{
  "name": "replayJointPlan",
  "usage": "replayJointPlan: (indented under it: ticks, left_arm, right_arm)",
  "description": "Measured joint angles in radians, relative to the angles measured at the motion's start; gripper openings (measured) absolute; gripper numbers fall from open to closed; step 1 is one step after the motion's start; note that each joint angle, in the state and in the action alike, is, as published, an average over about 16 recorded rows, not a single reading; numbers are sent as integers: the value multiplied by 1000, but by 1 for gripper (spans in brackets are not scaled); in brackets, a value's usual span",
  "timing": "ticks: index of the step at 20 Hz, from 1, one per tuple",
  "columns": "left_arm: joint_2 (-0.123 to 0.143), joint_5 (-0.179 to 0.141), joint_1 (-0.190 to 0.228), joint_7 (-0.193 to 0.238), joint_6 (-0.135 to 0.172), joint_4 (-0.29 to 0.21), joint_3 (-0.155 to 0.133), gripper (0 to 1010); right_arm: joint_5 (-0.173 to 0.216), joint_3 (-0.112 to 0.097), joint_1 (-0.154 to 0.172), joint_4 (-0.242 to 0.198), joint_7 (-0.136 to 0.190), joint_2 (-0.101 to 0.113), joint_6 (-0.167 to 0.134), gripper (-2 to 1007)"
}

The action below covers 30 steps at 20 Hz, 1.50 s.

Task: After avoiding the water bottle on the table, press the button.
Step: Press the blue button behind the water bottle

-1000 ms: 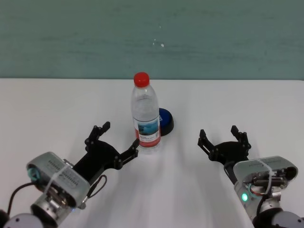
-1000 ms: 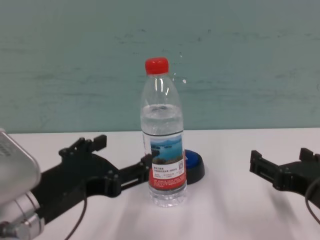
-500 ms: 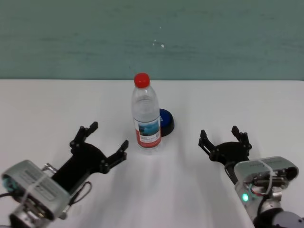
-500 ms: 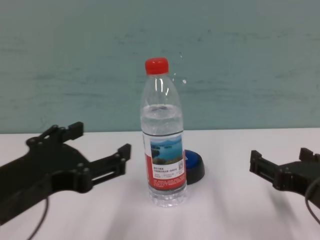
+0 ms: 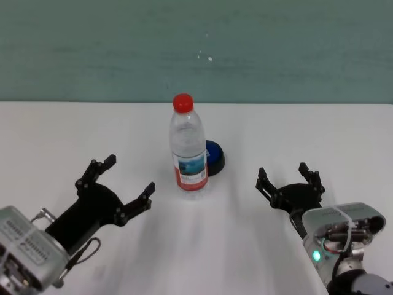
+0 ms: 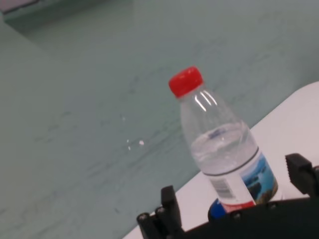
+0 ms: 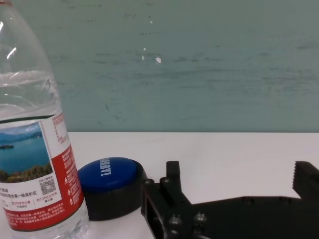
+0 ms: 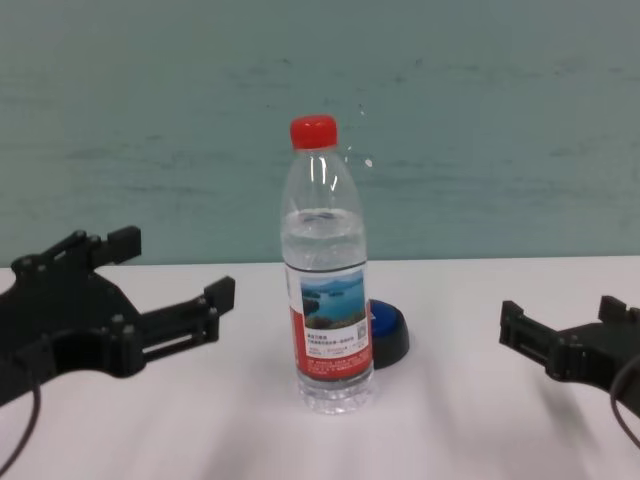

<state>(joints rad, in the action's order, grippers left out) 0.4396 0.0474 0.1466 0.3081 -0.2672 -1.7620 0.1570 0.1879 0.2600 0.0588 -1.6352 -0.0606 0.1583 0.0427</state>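
The water bottle stands upright at the middle of the white table, red cap on top. The blue button sits right behind it, to its right, partly hidden. My left gripper is open and empty, to the left of the bottle with a clear gap between them. My right gripper is open and empty, to the right of the button. In the chest view the bottle stands before the button. The right wrist view shows the button beside the bottle.
A green wall rises behind the table's far edge. Bare white table lies on both sides of the bottle and in front of it.
My left gripper has drawn back to the left and toward me, away from the bottle it was next to. The bottle, the button and the right arm have not moved.
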Motion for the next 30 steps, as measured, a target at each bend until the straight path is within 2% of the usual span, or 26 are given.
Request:
replayJointPlan:
  ticks: [6,14,22,30]
  left_arm:
    - [30,-49,-34,50,-36,32,-10,1000]
    - [53,-116,-131,114,-82,137,-2,1000]
    - [50,-156,-242,152,-115,268,22,1000]
    - [35,-170,-327,172,-146,373,46,1000]
  right_arm:
    - [0,0,0,0,0,0,0,1004]
    - [0,0,0,0,0,0,0,1004]
    - [0,0,0,0,0,0,0,1004]
    - [0,0,0,0,0,0,0,1004]
